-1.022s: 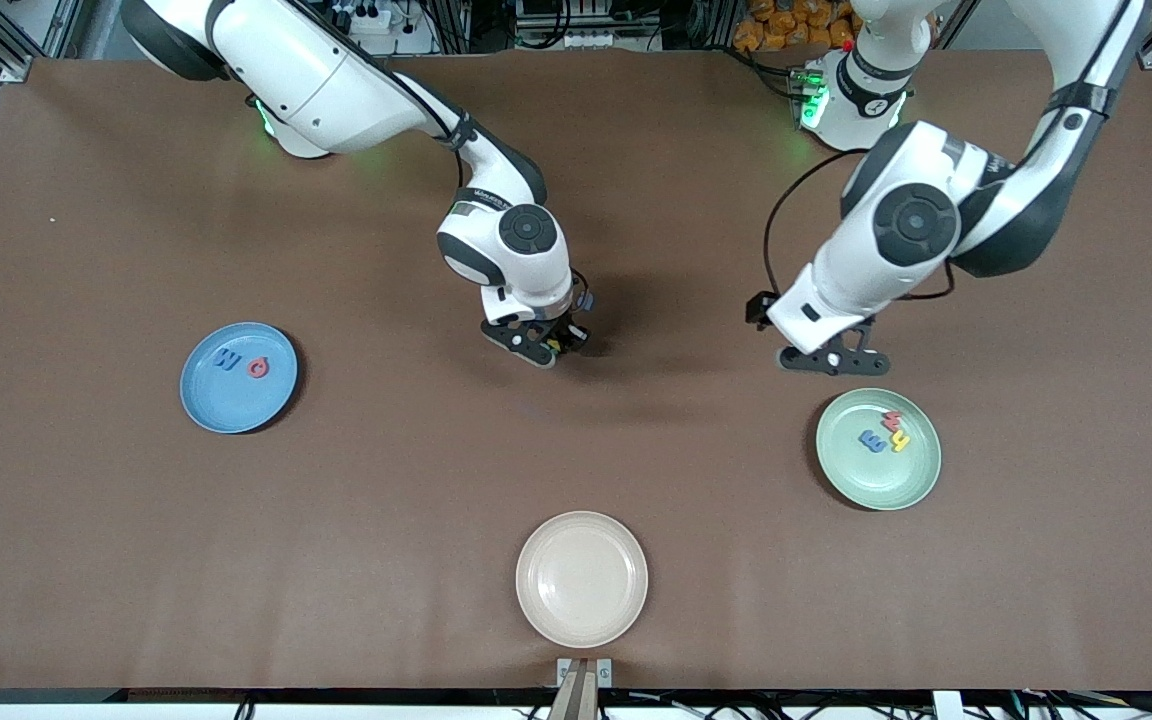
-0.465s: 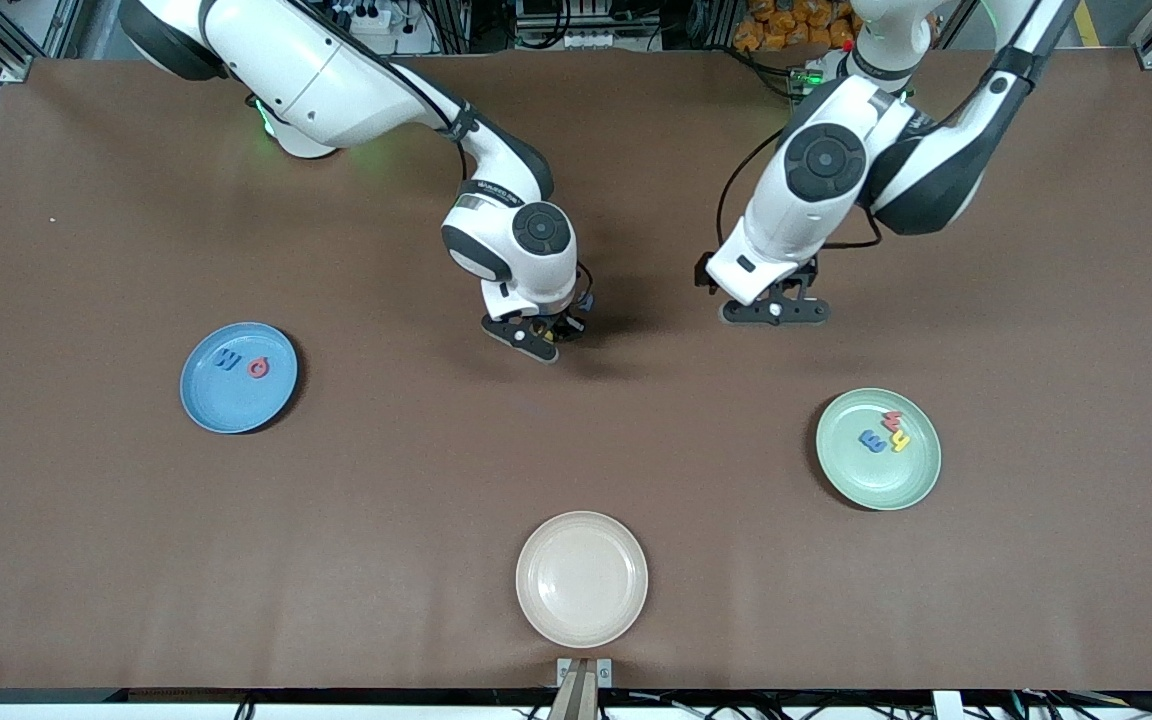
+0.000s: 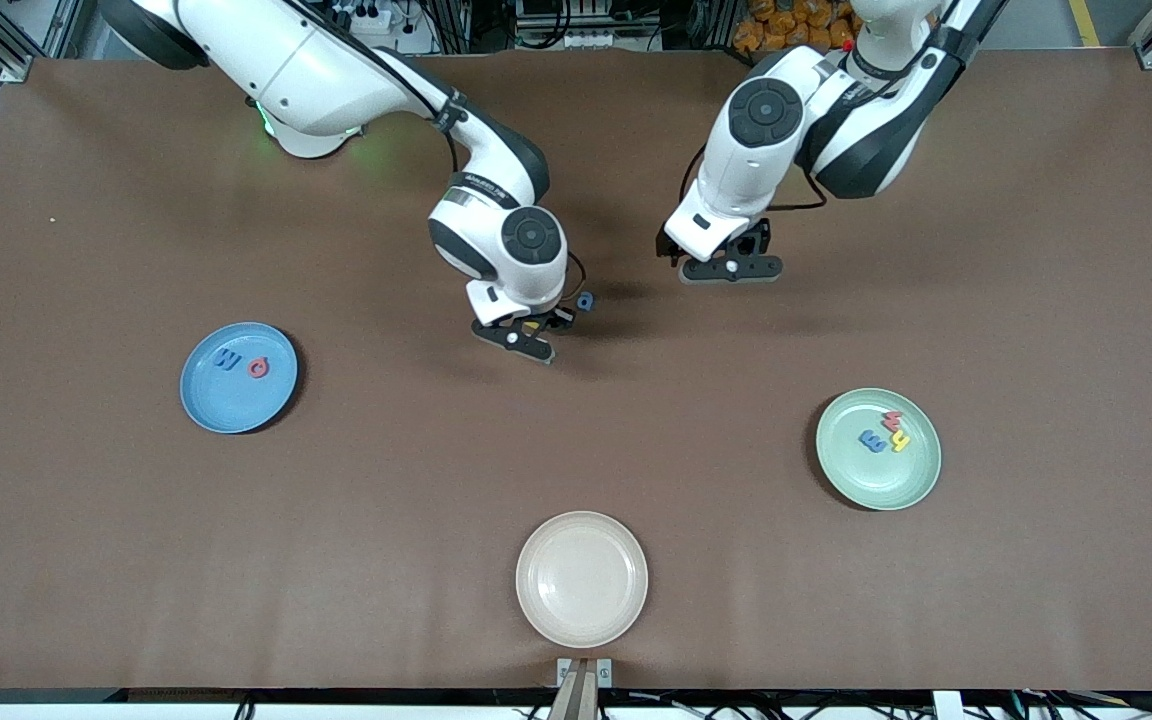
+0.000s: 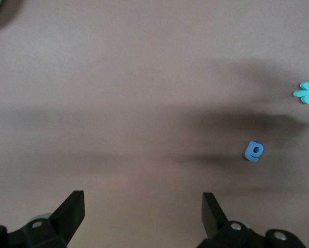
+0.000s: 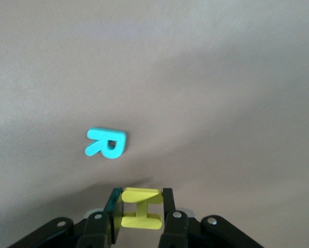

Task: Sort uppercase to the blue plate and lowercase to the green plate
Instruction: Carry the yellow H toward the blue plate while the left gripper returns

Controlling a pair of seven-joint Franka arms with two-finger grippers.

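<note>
My right gripper (image 5: 140,207) is shut on the yellow H (image 5: 140,199), an uppercase letter, held just above the table's middle (image 3: 528,332). Beside it on the table lie the teal R (image 5: 107,142) and the blue lowercase "a" (image 3: 585,300). The R is hidden under the right arm in the front view. My left gripper (image 3: 731,268) hangs open and empty over bare table toward the left arm's end from the "a" (image 4: 254,151). The blue plate (image 3: 216,410) holds the dark W (image 3: 227,360) and red Q (image 3: 257,368). The green plate (image 3: 876,485) holds three lowercase letters (image 3: 886,435).
A cream plate (image 3: 582,578) with nothing in it sits near the table's front edge, nearer to the camera than both grippers. Brown table surface stretches between the three plates.
My left arm swung from above the green plate toward the table's middle, close to the "a". My right gripper rose a little with the H, uncovering the blue "a".
</note>
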